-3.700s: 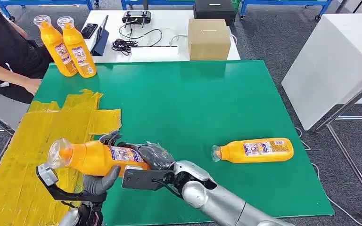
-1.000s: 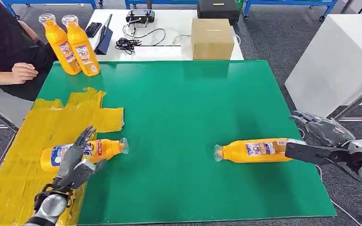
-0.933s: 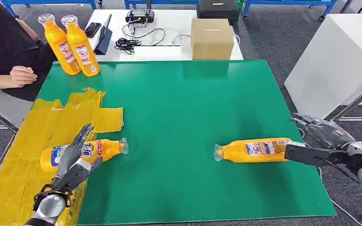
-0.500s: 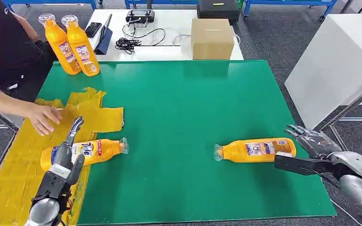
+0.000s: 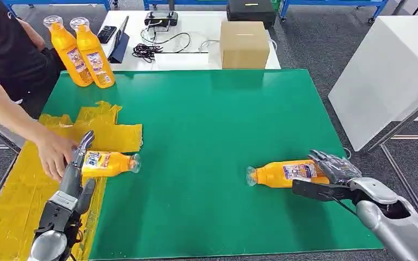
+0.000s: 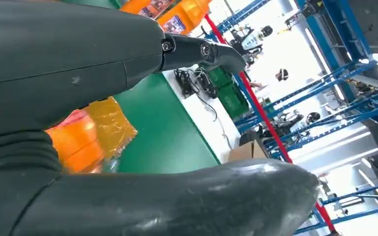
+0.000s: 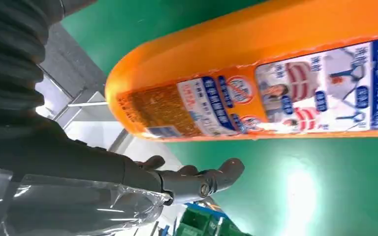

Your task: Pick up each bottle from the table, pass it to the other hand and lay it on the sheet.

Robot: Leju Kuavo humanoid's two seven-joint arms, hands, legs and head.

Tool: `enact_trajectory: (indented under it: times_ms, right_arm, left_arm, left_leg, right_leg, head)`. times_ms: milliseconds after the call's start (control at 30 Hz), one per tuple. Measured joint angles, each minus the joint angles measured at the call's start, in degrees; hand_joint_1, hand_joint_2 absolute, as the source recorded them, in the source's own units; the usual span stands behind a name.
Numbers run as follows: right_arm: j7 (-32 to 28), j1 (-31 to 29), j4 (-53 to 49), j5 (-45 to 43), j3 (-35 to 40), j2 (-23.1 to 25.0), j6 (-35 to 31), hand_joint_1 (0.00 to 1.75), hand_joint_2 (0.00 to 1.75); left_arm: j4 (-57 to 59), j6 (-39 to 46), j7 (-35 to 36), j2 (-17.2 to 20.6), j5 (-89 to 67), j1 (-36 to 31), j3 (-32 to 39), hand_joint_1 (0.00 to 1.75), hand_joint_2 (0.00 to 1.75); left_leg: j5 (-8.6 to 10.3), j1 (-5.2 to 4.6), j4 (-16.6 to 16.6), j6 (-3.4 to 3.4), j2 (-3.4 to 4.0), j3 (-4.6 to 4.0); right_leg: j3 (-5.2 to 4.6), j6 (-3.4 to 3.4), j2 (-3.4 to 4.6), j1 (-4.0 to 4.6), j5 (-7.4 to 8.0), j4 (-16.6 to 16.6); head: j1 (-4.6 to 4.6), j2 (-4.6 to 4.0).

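We logged an orange bottle (image 5: 289, 173) lying on its side on the green mat (image 5: 207, 125), cap toward the mat's centre, blue-and-white label up. A second orange bottle (image 5: 109, 162) lay at the edge of the yellow sheet (image 5: 16, 196), with a person's hand (image 5: 54, 155) on its base end. Two more bottles (image 5: 81, 51) stood upright at the mat's far left corner; beyond them, a cardboard box (image 5: 243, 44) and cables (image 5: 158, 46) sat on a white table.

The right hand (image 5: 334, 171) lay at the near bottle's base, fingers spread over it, not clamped. The left hand (image 5: 73, 179) hovered just beside the sheet bottle, fingers extended, holding nothing.
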Motion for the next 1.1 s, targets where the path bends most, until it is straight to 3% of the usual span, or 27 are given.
enact_trajectory:
  times_ms: [300, 333, 367, 567, 700, 800, 933, 1100]
  right_arm:
    - [0.75, -1.82, 7.70, 6.65, 1.09, 5.18, -4.20, 0.00, 1.75]
    - [1.07, -2.12, 8.88, 7.34, 1.20, 5.97, -4.39, 1.24, 1.75]
    - [1.33, -2.36, 9.73, 8.04, 1.38, 6.54, -4.44, 1.75, 1.75]
    - [3.21, -5.45, 18.32, 15.30, 1.95, 9.79, -3.47, 1.75, 1.75]
    - [2.12, -6.46, 22.75, 16.48, 1.81, 11.28, -3.47, 1.75, 1.75]
    - [1.33, -6.97, 23.93, 15.89, 1.44, 11.76, -3.41, 1.75, 1.75]
    - [-1.49, -6.96, 23.95, 11.03, 0.09, 12.74, -3.39, 1.75, 1.75]
    - [-6.34, -4.25, 17.01, -1.68, -1.25, 14.40, -5.47, 1.75, 1.75]
  left_arm:
    - [-0.28, -0.96, 1.16, -0.44, 0.42, 1.35, -0.07, 0.00, 0.00]
    - [-0.42, -1.09, 1.38, -0.50, 0.50, 1.34, -0.09, 0.00, 0.00]
    - [-0.55, -1.11, 1.55, -0.57, 0.61, 1.33, -0.09, 0.00, 0.00]
    - [-0.74, -1.99, 2.64, -0.72, 1.40, 1.07, -0.07, 0.00, 0.00]
    - [-0.68, -1.99, 2.86, -0.77, 2.25, 0.44, -0.11, 0.00, 0.00]
    - [-0.46, -1.97, 2.86, -0.77, 2.86, 0.26, -0.11, 0.00, 0.00]
    - [-0.33, -2.97, 3.56, -0.85, 5.02, 0.43, -0.09, 0.00, 0.00]
    - [-0.42, -6.10, 3.61, -1.73, 10.41, 2.29, 0.24, 0.00, 0.00]
  left_leg:
    - [0.00, 0.01, 0.00, 0.00, 0.05, -0.01]
    - [0.00, 0.01, 0.00, 0.00, 0.06, 0.00]
    - [0.00, 0.01, 0.00, 0.00, 0.04, 0.01]
    - [-0.11, 0.08, -0.01, -0.11, 0.48, 0.37]
    - [-0.37, 0.09, -0.07, -0.06, 0.60, 1.07]
    - [-0.28, 0.08, -0.07, 0.03, 0.56, 1.13]
    - [-0.22, 0.04, -0.05, 0.07, 0.62, 1.11]
    - [-0.13, 0.04, -0.02, 0.06, 0.84, 0.89]
  right_leg:
    - [-0.03, 0.00, 0.03, 0.01, 0.00, 0.00]
    - [-0.03, 0.00, 0.03, 0.01, 0.00, 0.00]
    - [-0.02, 0.00, 0.02, 0.00, 0.00, 0.00]
    - [0.14, -0.01, 0.35, 0.04, 0.00, -0.03]
    - [0.18, -0.08, 0.49, 0.05, -0.12, -0.20]
    - [0.30, -0.09, 0.49, 0.03, -0.08, -0.21]
    - [0.35, 0.08, 0.51, 0.02, 0.11, -0.20]
    - [0.72, 0.06, 0.75, 0.04, 0.31, -0.14]
  head:
    - [-0.02, 0.00]
    - [0.00, 0.00]
    - [-0.02, 0.00]
    - [0.00, 0.00]
    - [0.02, 0.00]
    - [0.02, 0.00]
    - [0.02, 0.00]
    - [0.04, 0.00]
